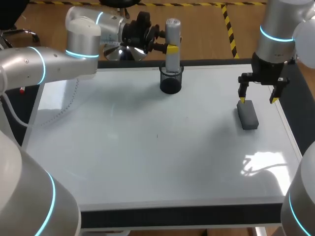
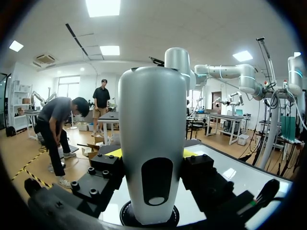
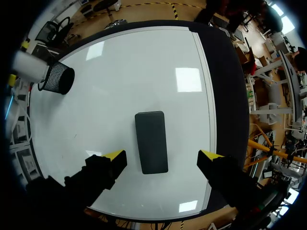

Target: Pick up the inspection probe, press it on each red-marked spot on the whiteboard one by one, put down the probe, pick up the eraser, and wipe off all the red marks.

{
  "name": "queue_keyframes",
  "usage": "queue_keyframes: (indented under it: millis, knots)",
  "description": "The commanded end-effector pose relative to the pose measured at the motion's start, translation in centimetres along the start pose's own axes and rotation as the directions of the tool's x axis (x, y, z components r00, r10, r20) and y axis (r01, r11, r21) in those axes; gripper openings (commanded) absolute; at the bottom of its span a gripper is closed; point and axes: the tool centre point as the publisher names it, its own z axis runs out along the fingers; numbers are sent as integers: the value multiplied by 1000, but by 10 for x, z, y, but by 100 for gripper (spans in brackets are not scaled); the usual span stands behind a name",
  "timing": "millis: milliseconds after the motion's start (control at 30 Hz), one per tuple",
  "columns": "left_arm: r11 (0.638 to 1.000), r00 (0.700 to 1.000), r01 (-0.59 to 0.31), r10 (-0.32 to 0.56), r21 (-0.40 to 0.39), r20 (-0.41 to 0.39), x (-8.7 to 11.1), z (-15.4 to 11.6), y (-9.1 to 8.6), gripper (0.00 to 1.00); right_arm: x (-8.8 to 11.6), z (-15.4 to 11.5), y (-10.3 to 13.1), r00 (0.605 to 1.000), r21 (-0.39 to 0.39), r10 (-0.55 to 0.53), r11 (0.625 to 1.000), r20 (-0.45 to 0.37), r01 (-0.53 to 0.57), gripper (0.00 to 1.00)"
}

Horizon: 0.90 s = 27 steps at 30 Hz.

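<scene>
A black mesh cup (image 1: 171, 82) stands upright near the far edge of the table (image 1: 172, 216), about midway along it. The table shows as a dark border along its near, far and right sides. A tiny dark speck (image 1: 157, 136) lies near the middle, well apart from the cup.

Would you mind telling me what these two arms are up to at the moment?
The left gripper is shut on the silver probe, which stands upright with its lower end in the black mesh cup at the far edge of the whiteboard. The right gripper hangs open above the dark eraser, which lies flat on the board's right side, with neither finger touching it. No red marks show on the board in these views.
</scene>
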Motion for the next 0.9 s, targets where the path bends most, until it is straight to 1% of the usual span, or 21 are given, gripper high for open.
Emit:
queue_keyframes:
  millis: [33,433,700,900]
  knots:
    - [1000,1000,-1,1,8,-12,-5,1,5,0,-1,-1,0,1000,-1,-1,1000,0,1,100]
    - [1000,1000,-3,3,6,-10,-7,0,16,0,-1,-1,0,1000,-1,-1,1000,0,1,100]
    - [1000,1000,-24,24,14,0,-8,-3,24,0,-1,-1,0,1000,-1,-1,1000,0,1,100]
    - [999,999,-34,34,5,10,-8,-2,30,0,-1,-1,0,1000,-1,-1,1000,0,1,100]
